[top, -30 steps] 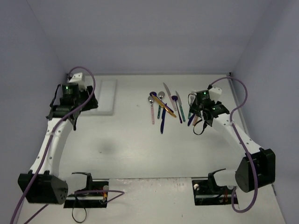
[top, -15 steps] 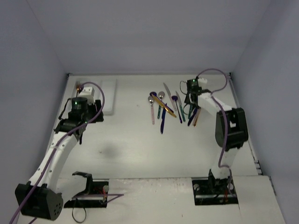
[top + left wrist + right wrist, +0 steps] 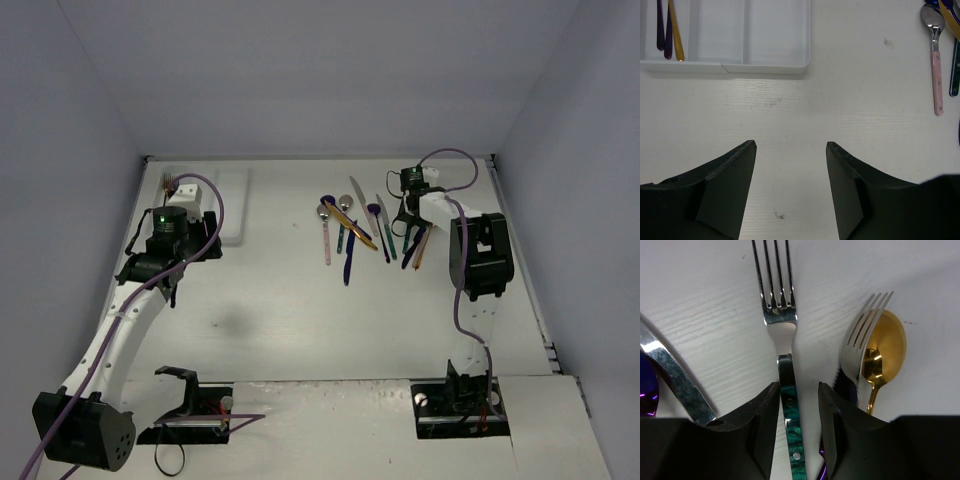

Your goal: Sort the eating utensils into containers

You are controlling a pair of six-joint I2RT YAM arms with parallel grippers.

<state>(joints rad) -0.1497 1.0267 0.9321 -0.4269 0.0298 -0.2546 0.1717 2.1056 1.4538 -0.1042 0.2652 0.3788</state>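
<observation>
- Top view: pale surface point(image 3: 300, 320); white tray point(image 3: 236, 200) at the far left, partly covered by the left arm point(image 3: 125, 315); the end of a gold utensil point(image 3: 170, 183) shows at the tray's far end
- Top view: loose utensils point(image 3: 362, 228) fanned in a cluster right of centre, well apart from the tray; pink-handled spoon point(image 3: 326, 240) on the cluster's left flank, dark blue utensil point(image 3: 348, 262) beside it; right arm point(image 3: 470, 300) reaches to the cluster's right flank
- Left wrist view: left tool point(image 3: 790, 145) open, fingers spread wide over bare surface on the near side of the tray; the leftmost compartment in view holds a purple handle point(image 3: 660, 25) and a gold handle point(image 3: 675, 30) side by side; pink-handled spoon lies at the right edge of the view, apart from the tray
- Right wrist view: right tool point(image 3: 797, 386) open and low, jaws astride the handle of a teal-handled fork point(image 3: 782, 332), with a gap on one side, so not clamped; the fork lies flat, tines pointing away
- Right wrist view: to the right, a silver fork point(image 3: 860, 347) overlaps a gold spoon point(image 3: 887, 345); to the left, a silver knife point(image 3: 670, 372) lies on a slant
</observation>
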